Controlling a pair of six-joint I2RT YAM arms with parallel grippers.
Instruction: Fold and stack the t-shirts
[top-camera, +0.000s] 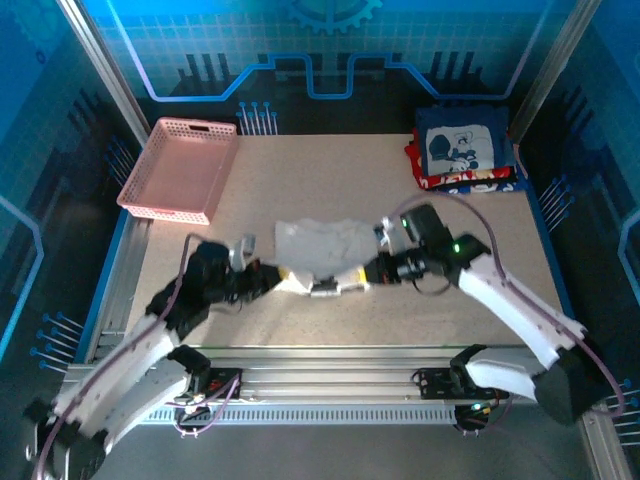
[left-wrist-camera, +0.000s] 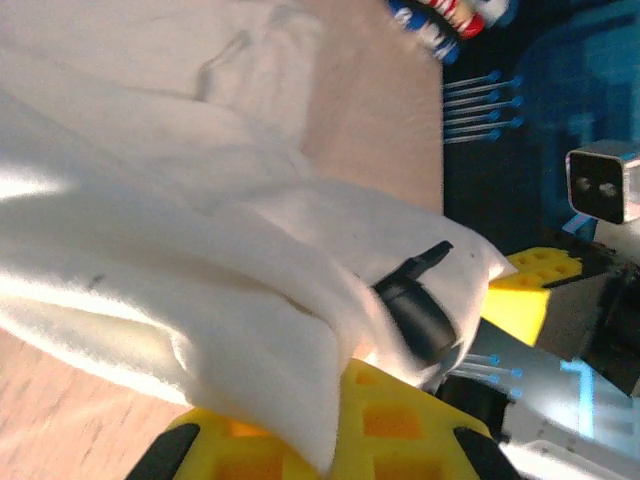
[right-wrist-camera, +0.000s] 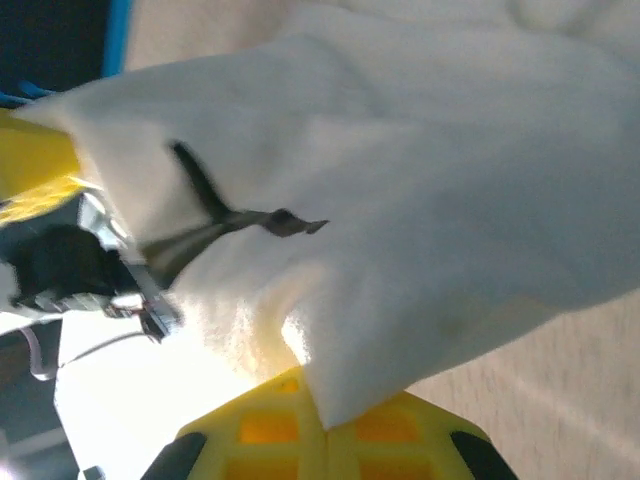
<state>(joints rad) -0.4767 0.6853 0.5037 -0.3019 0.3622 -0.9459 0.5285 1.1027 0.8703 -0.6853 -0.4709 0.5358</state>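
The left fingers (top-camera: 284, 283) and right fingers (top-camera: 352, 284) point at each other with their tips near. Each pair is clamped on the closest edge of the white t-shirt (top-camera: 320, 243), which swings from them above the table (top-camera: 300, 180). In both wrist views the cloth drapes over the yellow fingers. Its black print (right-wrist-camera: 195, 180) shows no legible lettering. Far beyond the right fingers, to their outer side, a navy t-shirt (top-camera: 463, 143) with a white cartoon print tops folded red and blue t-shirts (top-camera: 468, 183). Far beyond the left fingers sits a pink lattice basket (top-camera: 180, 167).
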